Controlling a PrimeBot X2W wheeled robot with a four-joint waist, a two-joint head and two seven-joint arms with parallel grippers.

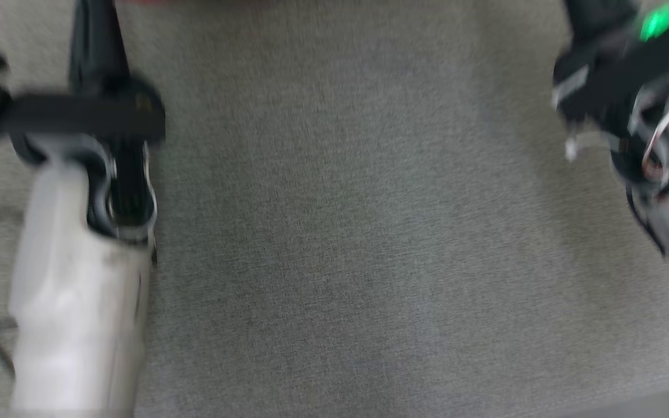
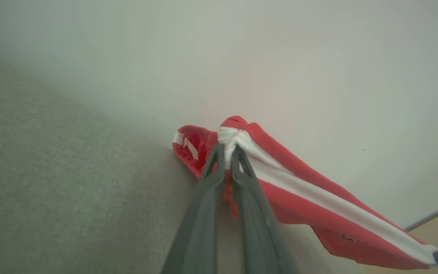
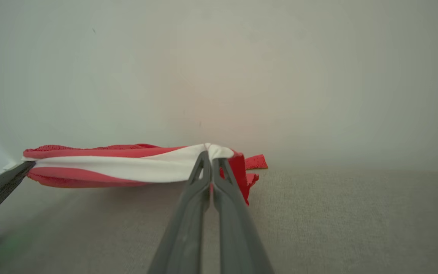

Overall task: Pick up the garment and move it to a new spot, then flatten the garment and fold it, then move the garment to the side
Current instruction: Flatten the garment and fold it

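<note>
Treat garment (image 2: 299, 198) as light, limp cloth, stretched at 12 o'clock of surface (image 1: 334, 232) between left gripper (image 2: 227, 150) and right gripper (image 3: 210, 156), both clamped shut on white band (image 3: 127, 167), likely the firmest hold.

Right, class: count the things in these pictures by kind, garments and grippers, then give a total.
Red garment with a white band: 1
Grippers: 2, left gripper and right gripper, both shut on the garment
Total: 3
</note>
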